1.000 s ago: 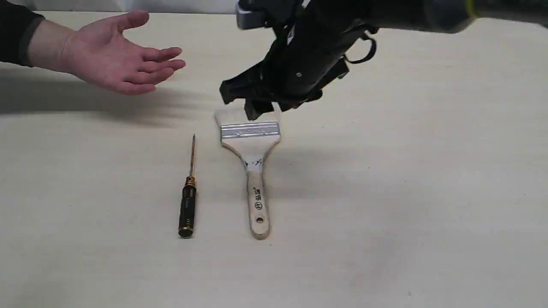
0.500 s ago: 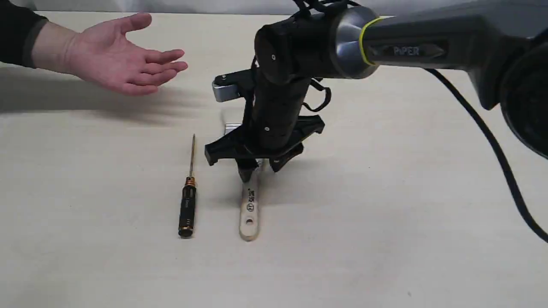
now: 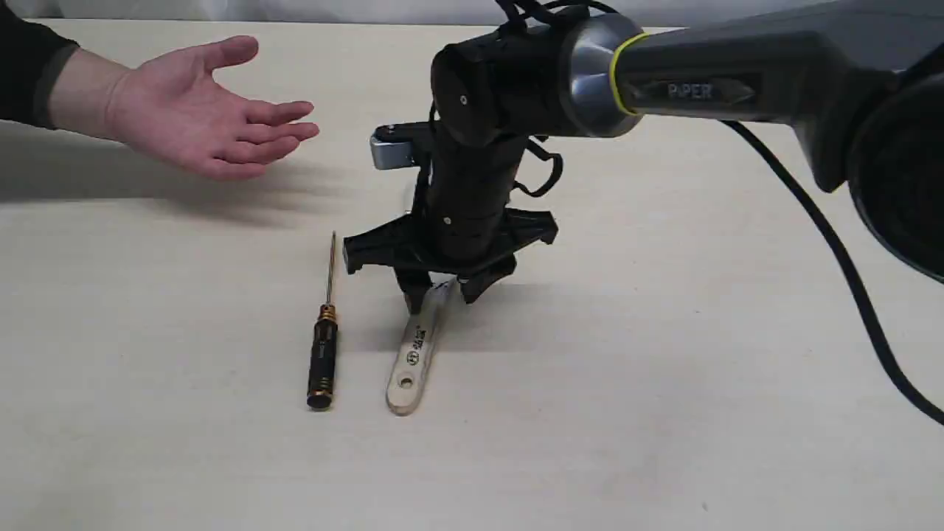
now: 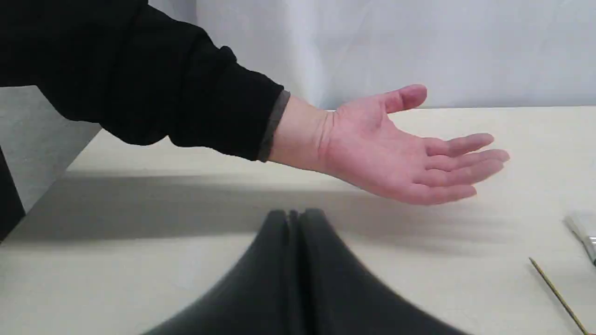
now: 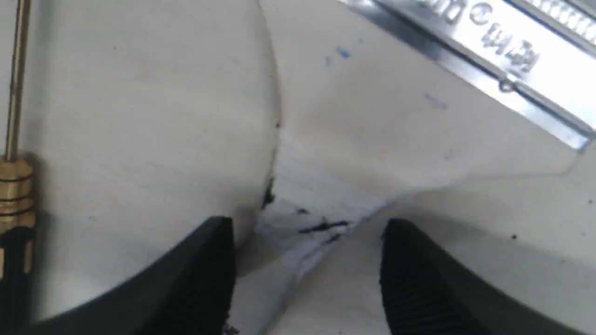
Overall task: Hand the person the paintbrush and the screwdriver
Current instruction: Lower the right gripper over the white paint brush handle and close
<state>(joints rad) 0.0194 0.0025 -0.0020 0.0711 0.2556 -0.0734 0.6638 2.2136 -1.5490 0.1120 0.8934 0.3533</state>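
paintbrush (image 3: 413,354) and screwdriver (image 3: 323,361) lie on the counter (image 3: 664,413), neither handed over; right tool (image 3: 442,296) straddles the brush neck, open (nothing gripped).

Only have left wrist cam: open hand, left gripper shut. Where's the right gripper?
Observer: Right gripper is down over the paintbrush, at the handle's neck.
Operator: Clamped?
Observer: No. The right wrist view shows its jaws open, with the neck between them.
Operator: Screwdriver?
Observer: Screwdriver lies flat on the table beside the brush handle, apart from it, with nothing gripping it.
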